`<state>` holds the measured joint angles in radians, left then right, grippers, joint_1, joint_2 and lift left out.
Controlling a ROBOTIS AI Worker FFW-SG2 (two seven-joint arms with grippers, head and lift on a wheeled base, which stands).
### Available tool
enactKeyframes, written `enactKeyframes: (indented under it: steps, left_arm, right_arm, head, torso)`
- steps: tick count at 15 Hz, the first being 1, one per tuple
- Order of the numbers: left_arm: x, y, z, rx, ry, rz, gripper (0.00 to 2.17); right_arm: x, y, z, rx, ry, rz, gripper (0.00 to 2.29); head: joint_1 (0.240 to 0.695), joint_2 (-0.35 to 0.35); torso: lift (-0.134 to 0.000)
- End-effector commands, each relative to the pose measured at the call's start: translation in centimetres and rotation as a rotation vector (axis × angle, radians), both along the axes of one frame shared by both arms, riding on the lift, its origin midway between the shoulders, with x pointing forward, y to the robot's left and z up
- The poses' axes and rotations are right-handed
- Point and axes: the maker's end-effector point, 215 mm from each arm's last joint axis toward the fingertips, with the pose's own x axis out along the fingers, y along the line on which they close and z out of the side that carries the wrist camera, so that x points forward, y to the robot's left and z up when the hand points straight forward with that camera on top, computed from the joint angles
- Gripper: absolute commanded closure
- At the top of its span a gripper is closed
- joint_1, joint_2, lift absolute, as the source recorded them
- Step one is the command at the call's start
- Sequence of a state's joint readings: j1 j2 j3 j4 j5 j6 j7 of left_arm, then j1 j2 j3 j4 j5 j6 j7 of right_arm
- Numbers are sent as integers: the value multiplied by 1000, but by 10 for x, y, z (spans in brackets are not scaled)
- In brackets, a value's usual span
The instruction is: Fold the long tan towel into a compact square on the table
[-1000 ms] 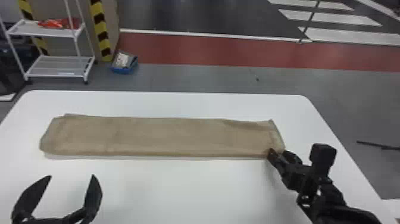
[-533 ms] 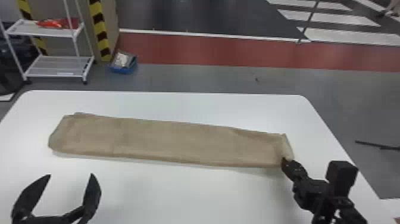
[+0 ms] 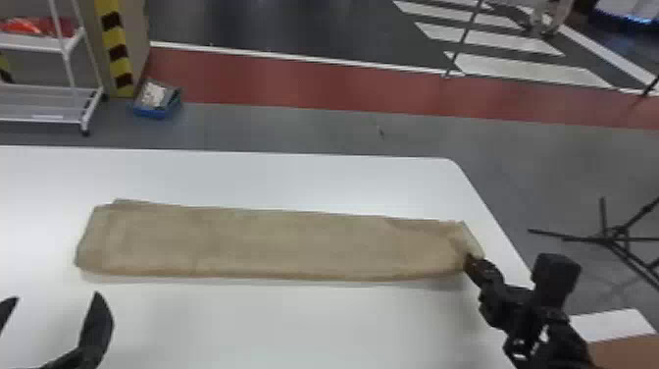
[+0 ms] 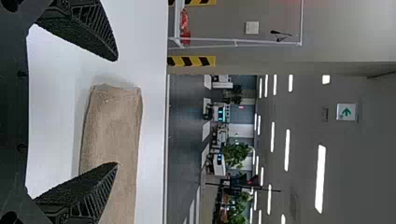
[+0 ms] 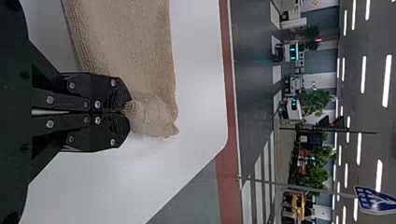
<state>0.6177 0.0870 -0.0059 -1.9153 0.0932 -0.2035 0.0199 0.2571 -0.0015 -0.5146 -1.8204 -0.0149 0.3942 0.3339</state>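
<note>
The tan towel lies as a long flat strip across the table, its right end slightly bunched. At that end's near corner, my right gripper is shut on the cloth. The right wrist view has the right gripper pinching a small gathered bit of the towel. My left gripper stands open in front of the towel's left end, holding nothing. In the left wrist view, the left gripper has its fingers wide apart, with the towel beyond them.
The white table has its rounded far right corner just past the towel. Behind it on the floor are a white shelf rack and a blue box. Black stand legs are on the floor at the right.
The head view has turned to the right. The towel's right end first moved right and nearer, tilting the strip; now the strip lies straighter, with my right gripper still on its corner.
</note>
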Motion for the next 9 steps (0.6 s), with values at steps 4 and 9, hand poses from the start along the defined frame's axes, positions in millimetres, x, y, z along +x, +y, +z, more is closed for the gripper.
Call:
enactKeyframes:
  steps: [4, 9]
  left_arm:
    - [8, 4, 8, -24, -18, -7, 83]
    - [38, 9, 1, -108, 70, -28, 144]
  right_arm:
    - [-11, 11, 16, -15, -66, 47, 2]
    - [-26, 2, 70, -115, -210, 55, 63]
  head:
    - [695, -258]
    - [695, -267]
  torso:
    - [-113]
    - [-113]
